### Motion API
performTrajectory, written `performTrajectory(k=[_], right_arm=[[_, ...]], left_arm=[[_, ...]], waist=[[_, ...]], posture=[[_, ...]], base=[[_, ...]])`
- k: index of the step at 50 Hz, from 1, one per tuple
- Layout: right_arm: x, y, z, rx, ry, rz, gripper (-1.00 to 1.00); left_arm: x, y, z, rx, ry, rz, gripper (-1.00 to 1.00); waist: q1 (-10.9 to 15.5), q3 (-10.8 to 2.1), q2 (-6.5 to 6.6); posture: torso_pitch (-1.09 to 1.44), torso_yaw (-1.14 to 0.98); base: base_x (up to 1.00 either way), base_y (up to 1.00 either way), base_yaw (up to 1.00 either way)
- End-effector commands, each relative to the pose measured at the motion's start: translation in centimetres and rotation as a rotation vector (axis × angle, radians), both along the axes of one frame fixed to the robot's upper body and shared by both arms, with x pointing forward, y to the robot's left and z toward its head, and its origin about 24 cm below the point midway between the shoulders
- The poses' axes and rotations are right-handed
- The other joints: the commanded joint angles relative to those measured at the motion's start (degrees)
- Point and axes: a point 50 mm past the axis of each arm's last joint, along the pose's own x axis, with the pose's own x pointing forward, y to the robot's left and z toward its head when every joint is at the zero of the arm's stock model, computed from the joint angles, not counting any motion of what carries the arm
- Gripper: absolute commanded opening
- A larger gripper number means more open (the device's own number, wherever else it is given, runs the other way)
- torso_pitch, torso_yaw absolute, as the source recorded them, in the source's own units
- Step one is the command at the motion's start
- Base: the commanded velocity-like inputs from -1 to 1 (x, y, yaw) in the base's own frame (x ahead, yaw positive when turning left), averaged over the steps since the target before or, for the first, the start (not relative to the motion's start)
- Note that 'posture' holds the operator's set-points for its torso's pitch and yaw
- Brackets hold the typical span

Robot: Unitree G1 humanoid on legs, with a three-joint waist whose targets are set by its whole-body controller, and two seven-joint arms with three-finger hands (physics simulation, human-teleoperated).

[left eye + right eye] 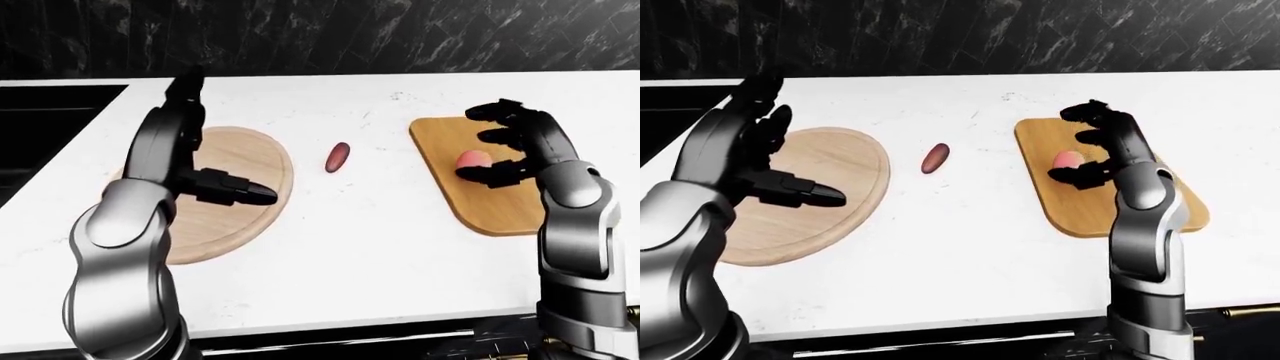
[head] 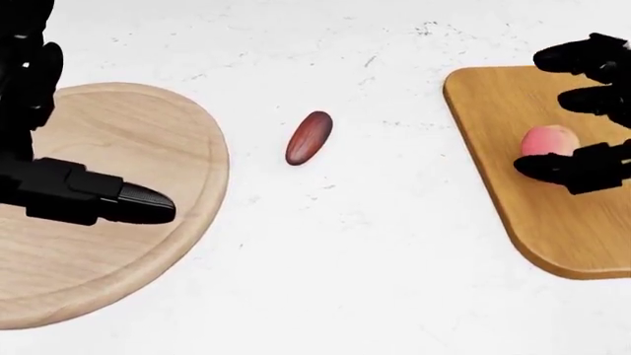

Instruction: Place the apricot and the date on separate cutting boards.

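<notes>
1. The left hand (image 2: 83,200) hangs open and empty over the round cutting board (image 2: 148,140) toward the counter's (image 2: 375,244) left end.
2. The date (image 2: 308,137), a slim reddish-brown oval, lies on bare counter between the boards; I'd reach rightward and pinch it across its narrow sides.
3. The right hand (image 2: 582,111) has its fingers spread, gripping nothing, just around the pink apricot (image 2: 548,140) resting on the rectangular cutting board (image 2: 503,163); it should lift straight away.

Kitchen — white marble-look counter (image 1: 350,225), dark veined stone backsplash (image 1: 400,34), two wooden cutting boards (image 1: 225,195) laid out.
</notes>
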Motion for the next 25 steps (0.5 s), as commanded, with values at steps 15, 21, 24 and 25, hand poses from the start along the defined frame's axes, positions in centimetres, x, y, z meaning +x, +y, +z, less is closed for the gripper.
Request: performTrajectory(k=[15, 21, 24, 25], right_arm=[[-1.1, 4.8, 6.1, 0.018, -0.198, 0.105, 1.0], [-1.7, 8.5, 7.3, 0.071, -0.216, 0.186, 1.0], [-1.9, 9.8, 7.7, 0.084, -0.234, 0.198, 1.0], [-1.9, 9.9, 7.7, 0.081, -0.234, 0.197, 1.0]], left_arm=[[-0.2, -0.1, 1.5, 0.014, -0.079, 0.0, 1.0], [-0.3, 0.0, 1.2, 0.011, -0.077, 0.0, 1.0], [-0.2, 0.0, 1.2, 0.01, -0.077, 0.0, 1.0], [-0.2, 0.0, 1.1, 0.01, -0.077, 0.0, 1.0]], waist=[[0.0, -1.25, 0.28], [-0.13, -1.2, 0.57], [-0.11, -1.17, 0.72], [-0.11, -1.19, 0.8]], posture=[[0.0, 0.0], [0.0, 0.0], [0.0, 0.0], [0.0, 0.0]], base=[[0.0, 0.0, 0.0], [0.0, 0.0, 0.0], [0.0, 0.0, 0.0], [0.0, 0.0, 0.0]])
